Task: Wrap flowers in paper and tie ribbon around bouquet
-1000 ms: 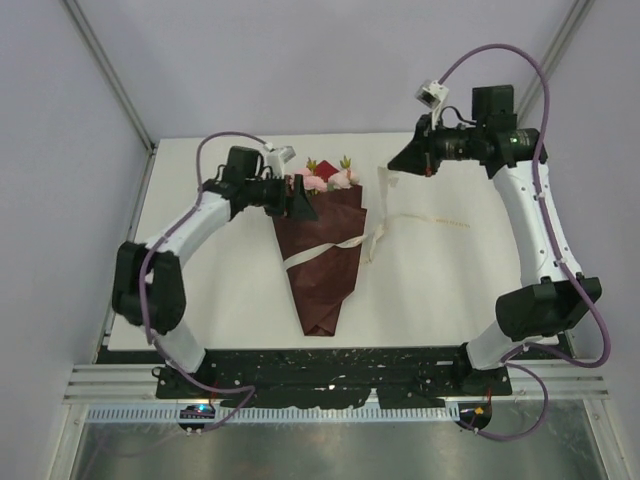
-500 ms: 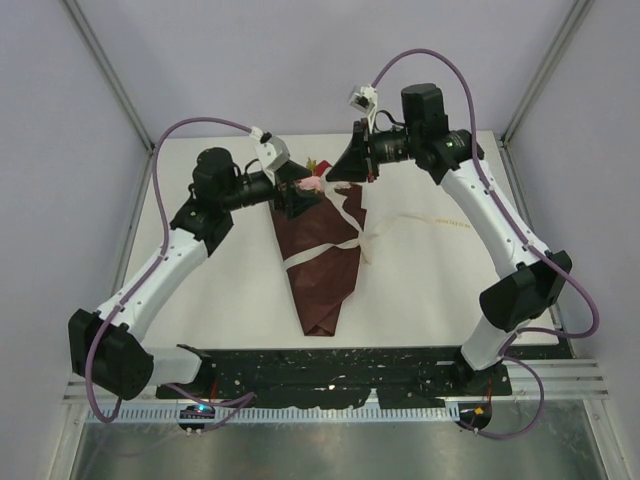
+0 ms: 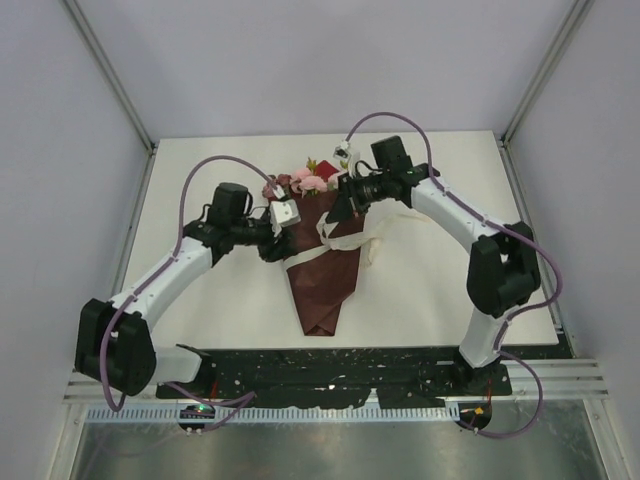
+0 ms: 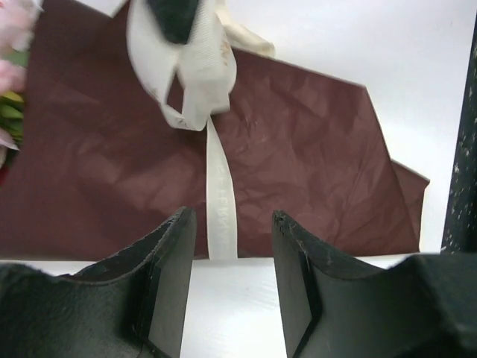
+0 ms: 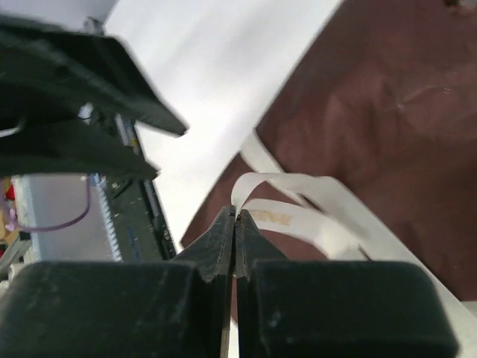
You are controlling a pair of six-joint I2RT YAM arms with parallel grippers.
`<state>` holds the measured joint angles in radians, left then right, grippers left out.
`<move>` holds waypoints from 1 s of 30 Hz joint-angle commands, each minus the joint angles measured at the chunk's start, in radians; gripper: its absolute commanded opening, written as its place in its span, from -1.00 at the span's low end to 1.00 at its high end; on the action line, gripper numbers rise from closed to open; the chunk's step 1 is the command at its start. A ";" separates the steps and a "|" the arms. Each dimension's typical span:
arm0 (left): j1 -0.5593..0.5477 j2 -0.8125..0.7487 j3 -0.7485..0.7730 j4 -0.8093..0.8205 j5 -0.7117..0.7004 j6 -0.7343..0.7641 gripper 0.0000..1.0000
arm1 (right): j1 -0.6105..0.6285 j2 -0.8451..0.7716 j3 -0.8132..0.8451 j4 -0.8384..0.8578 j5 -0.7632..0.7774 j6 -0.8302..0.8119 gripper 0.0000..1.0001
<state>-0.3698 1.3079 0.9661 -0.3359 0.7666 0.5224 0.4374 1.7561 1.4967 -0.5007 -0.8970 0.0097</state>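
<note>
The bouquet [image 3: 322, 280] lies on the white table as a maroon paper [image 4: 298, 149] cone with the pink flowers [image 3: 308, 181] at its far end. A cream ribbon [image 3: 343, 243] crosses the cone, and a loop of it rises above the paper. My right gripper [image 5: 235, 217] is shut on that ribbon [image 5: 320, 224] loop, over the cone's wide end [image 3: 337, 206]. My left gripper [image 4: 232, 227] stands open at the cone's left edge [image 3: 277, 243]. The flat ribbon [image 4: 219, 209] band lies just beyond its fingertips, with nothing between them.
A loose ribbon tail [image 3: 376, 246] trails off the cone's right side onto the table [image 3: 200, 290]. The black base rail [image 3: 340, 365] runs along the near edge. Frame posts [image 3: 110, 75] stand at the back corners.
My right arm has swung left and down over the bouquet's wide end, bringing the ribbon with it. My left gripper has moved toward the cone's left edge, and its jaws have narrowed.
</note>
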 commanded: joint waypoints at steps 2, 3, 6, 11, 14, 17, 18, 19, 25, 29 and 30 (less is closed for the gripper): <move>-0.056 0.066 -0.001 -0.014 -0.099 0.171 0.04 | 0.004 0.162 0.071 0.123 0.131 0.062 -0.89; -0.066 0.085 0.000 -0.006 -0.104 0.182 0.08 | 0.006 0.175 0.080 0.146 0.136 0.071 -0.89; -0.110 0.135 0.000 0.000 -0.139 0.281 0.11 | 0.006 0.230 0.091 0.180 0.150 0.104 -0.89; -0.193 0.224 0.057 0.006 -0.283 0.335 0.12 | 0.006 0.272 0.111 0.208 0.156 0.167 -0.88; -0.225 0.278 0.095 -0.009 -0.354 0.364 0.19 | 0.007 0.269 0.100 0.234 0.168 0.193 -0.89; -0.251 0.307 0.106 -0.011 -0.406 0.396 0.22 | 0.009 0.270 0.088 0.244 0.173 0.226 -0.88; -0.257 0.312 0.105 -0.006 -0.418 0.402 0.22 | 0.008 0.272 0.082 0.246 0.170 0.234 -0.89; -0.268 0.318 0.105 -0.005 -0.432 0.412 0.19 | 0.009 0.270 0.077 0.261 0.153 0.263 -0.89; -0.276 0.343 0.117 -0.009 -0.472 0.418 -0.17 | 0.011 0.229 -0.024 0.542 0.035 0.608 -0.88; -0.277 0.344 0.118 -0.022 -0.471 0.423 -0.42 | 0.020 0.238 -0.061 0.600 0.053 0.693 -0.89; -0.279 0.344 0.120 -0.023 -0.472 0.423 -0.52 | 0.024 0.250 -0.064 0.597 0.056 0.687 -0.89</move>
<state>-0.6441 1.6539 1.0489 -0.3584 0.3058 0.9249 0.4438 2.0403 1.4445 -0.0410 -0.8162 0.5663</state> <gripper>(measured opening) 0.309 0.064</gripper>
